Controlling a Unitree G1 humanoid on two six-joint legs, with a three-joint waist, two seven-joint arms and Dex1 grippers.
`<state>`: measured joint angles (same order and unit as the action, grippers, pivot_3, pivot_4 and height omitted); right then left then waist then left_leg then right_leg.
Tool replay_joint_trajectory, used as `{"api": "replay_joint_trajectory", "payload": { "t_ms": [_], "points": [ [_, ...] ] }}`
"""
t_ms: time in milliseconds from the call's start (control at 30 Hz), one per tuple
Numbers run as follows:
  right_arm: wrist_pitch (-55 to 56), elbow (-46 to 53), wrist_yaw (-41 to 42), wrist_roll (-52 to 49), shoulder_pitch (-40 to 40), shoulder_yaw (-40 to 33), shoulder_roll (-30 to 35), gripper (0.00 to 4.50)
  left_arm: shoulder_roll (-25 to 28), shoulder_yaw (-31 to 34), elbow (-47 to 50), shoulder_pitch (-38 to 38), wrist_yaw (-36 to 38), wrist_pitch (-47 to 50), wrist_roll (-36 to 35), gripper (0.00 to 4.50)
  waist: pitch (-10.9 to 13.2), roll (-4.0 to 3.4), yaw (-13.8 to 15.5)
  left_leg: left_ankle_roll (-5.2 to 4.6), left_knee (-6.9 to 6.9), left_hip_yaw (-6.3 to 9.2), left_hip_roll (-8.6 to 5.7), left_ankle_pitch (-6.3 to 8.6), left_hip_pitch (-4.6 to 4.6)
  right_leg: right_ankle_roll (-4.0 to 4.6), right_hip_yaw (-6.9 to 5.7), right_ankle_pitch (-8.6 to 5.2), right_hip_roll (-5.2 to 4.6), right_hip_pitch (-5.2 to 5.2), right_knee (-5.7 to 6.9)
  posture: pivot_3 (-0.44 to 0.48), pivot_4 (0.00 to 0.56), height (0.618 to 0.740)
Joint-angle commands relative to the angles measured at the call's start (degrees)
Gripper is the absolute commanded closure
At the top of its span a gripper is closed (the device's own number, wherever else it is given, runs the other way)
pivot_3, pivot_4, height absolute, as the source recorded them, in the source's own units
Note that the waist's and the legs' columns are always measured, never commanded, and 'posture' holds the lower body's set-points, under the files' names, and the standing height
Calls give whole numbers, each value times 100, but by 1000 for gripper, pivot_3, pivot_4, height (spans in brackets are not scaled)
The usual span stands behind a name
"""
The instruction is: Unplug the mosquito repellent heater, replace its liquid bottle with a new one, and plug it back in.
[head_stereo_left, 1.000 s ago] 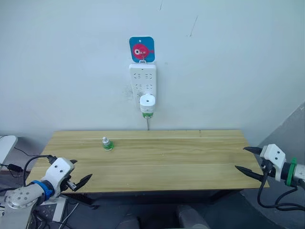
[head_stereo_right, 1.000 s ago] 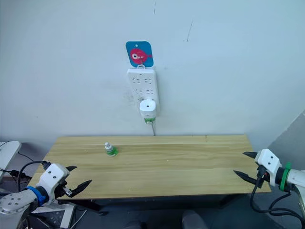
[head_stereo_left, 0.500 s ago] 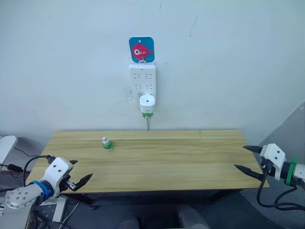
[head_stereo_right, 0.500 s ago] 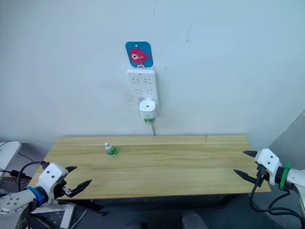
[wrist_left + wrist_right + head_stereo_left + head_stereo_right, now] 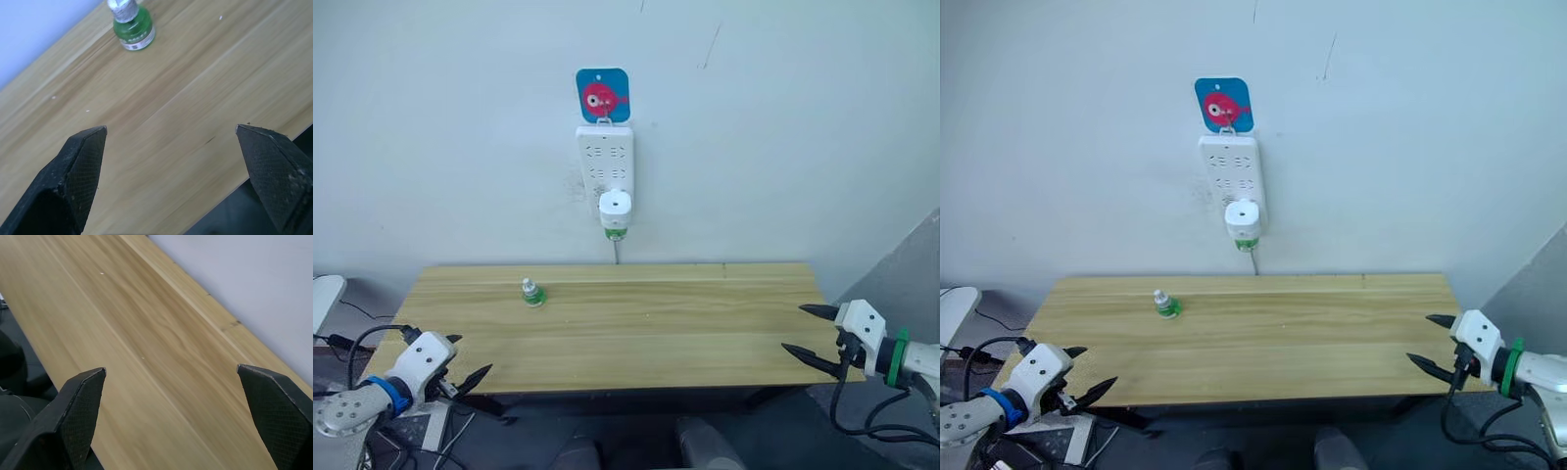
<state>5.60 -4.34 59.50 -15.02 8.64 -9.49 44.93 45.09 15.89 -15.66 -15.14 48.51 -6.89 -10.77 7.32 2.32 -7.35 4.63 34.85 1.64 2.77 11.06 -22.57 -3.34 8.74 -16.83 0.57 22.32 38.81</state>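
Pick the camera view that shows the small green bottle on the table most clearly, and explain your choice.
The left wrist view: the green bottle stands large there, its whitish cap and label visible, beyond the open left gripper. Both eye views show it only as a tiny green spot on the table, toward the left rear.

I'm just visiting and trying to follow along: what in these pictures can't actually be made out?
- The metal prongs of the small white rounded plastic heater: hidden against the long white power strip in the head views.
- The tiny green bottle under the heater: mostly covered by it; its wick is hidden.
- Label on the capped green plastic bottle on the wooden table: too small to read, left wrist view.
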Motion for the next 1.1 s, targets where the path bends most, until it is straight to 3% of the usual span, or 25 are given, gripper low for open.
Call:
{"api": "replay_joint_trajectory", "payload": {
  "t_ms": [33, 167, 367, 533, 667, 833, 1100],
  "points": [
    [-157, 667, -104, -195, 170, -100, -51, 13, -37, 167, 795, -98, 187, 598, -533, 0, 67, 6, 3, 0, 0, 0, 0, 0, -1, 0, 1, 0, 0, 0, 0, -64, 159, 740],
    [-570, 1739, -316, -430, 321, -53, -196, 13, -137, 169, 1525, 258, 64, 1486, -1024, 0, 255, 3, -15, 0, 1, -1, 1, 0, 0, 0, 4, 0, 1, 3, 8, -107, 199, 740],
    [-1843, 3509, -1253, -983, -243, 262, -657, 13, -495, -58, 1718, 2300, -453, 2787, -1576, 0, 457, 6, -15, 1, 27, 14, -1, -5, -21, -11, 2, 5, 11, 8, 16, -152, 235, 740],
    [-2412, 3987, -1900, -907, -962, 773, -1100, 13, -829, -552, 885, 3896, -511, 2666, -1208, 0, 515, 27, -82, -15, 26, 15, -4, 23, -36, -65, 1, 17, 14, 8, 3, -179, 248, 740],
    [-2775, 4171, -2203, -910, -1332, 945, -1267, 13, -975, -745, 236, 4686, -344, 2457, -1069, 0, 586, 21, -102, -16, 22, 28, -2, 32, -52, -77, -3, 14, 22, 26, 7, -208, 262, 740],
    [-3042, 4366, -2470, -964, -1634, 1034, -1386, 13, -1112, -886, -447, 5378, -133, 2141, -917, 0, 608, 10, -99, -20, 28, 58, -3, 41, -140, -58, -31, 26, 22, 99, 16, -234, 273, 740],
    [-3352, 4587, -2708, -1040, -1892, 1111, -1543, 13, -1202, -926, -731, 5895, 251, 1997, -932, 0, 708, -5, -104, -20, 34, 78, -4, 42, -148, -58, -53, 26, 20, 97, 17, -242, 274, 740]
  ]
}}
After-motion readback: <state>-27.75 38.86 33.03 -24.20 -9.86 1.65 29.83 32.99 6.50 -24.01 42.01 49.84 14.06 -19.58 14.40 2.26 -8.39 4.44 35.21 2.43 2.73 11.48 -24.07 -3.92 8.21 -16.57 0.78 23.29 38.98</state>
